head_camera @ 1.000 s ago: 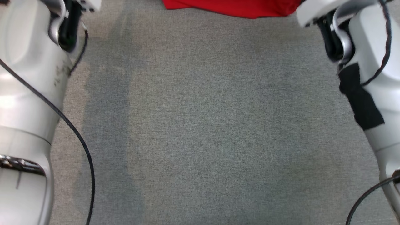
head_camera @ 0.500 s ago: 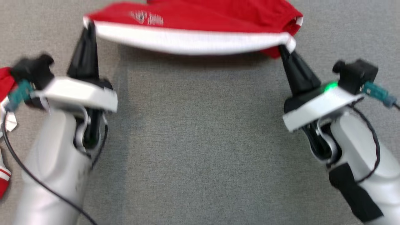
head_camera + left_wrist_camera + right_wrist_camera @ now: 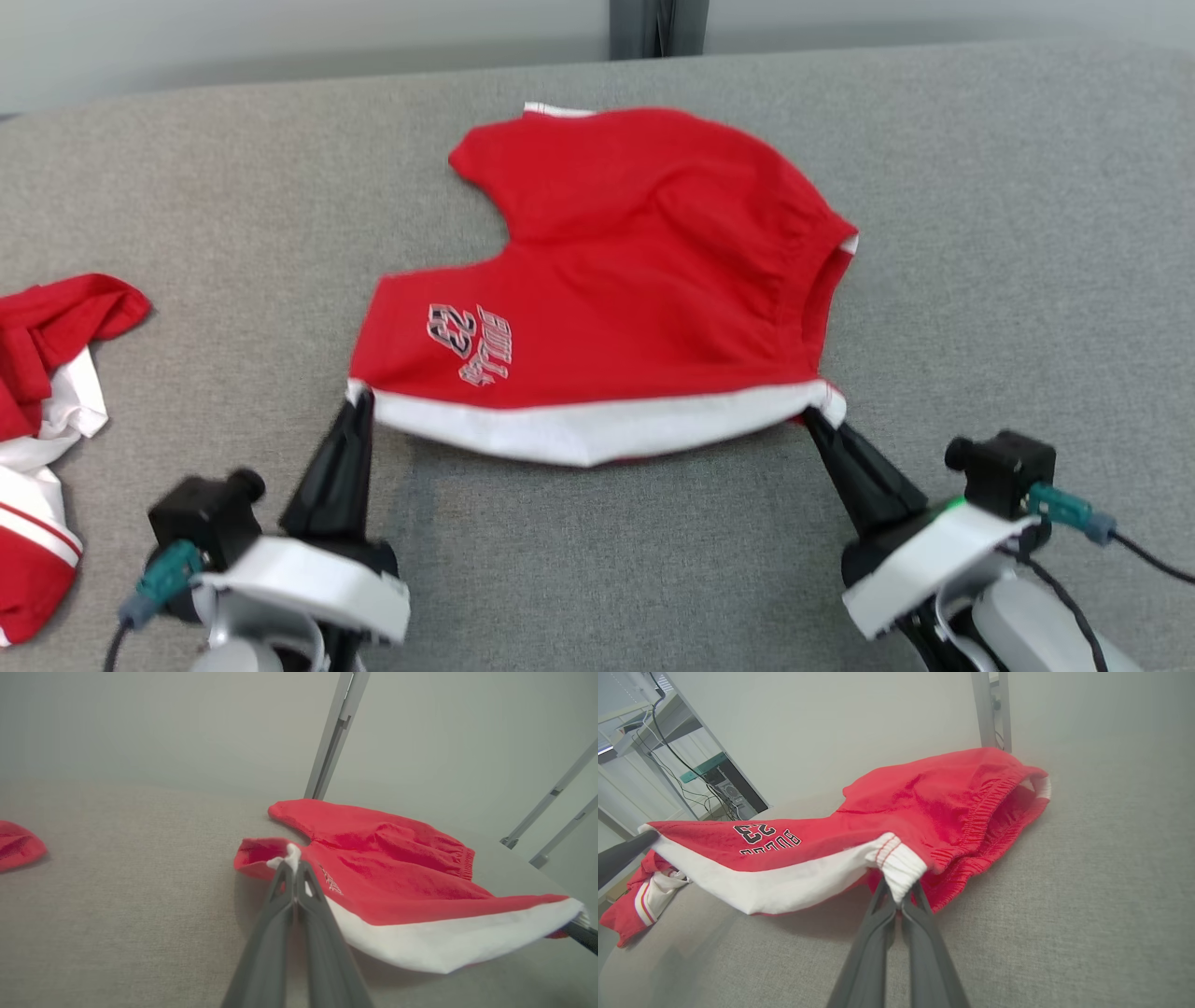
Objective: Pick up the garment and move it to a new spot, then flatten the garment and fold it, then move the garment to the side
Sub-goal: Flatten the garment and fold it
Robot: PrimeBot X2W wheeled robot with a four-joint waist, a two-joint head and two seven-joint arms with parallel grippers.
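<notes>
Gripping the shorts (image 3: 635,280) by both white-hem corners with left end effector (image 3: 361,399) and right end effector (image 3: 808,414) clamped tight, hem strung crosswise between them, body lying ahead on the surface (image 3: 597,560), open room nearer, far edge close beyond, second garment (image 3: 47,373) off left.

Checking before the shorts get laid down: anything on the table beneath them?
Nothing visible does. The left gripper and right gripper hold the shorts by the hem over gray table; another red garment lies far left.
</notes>
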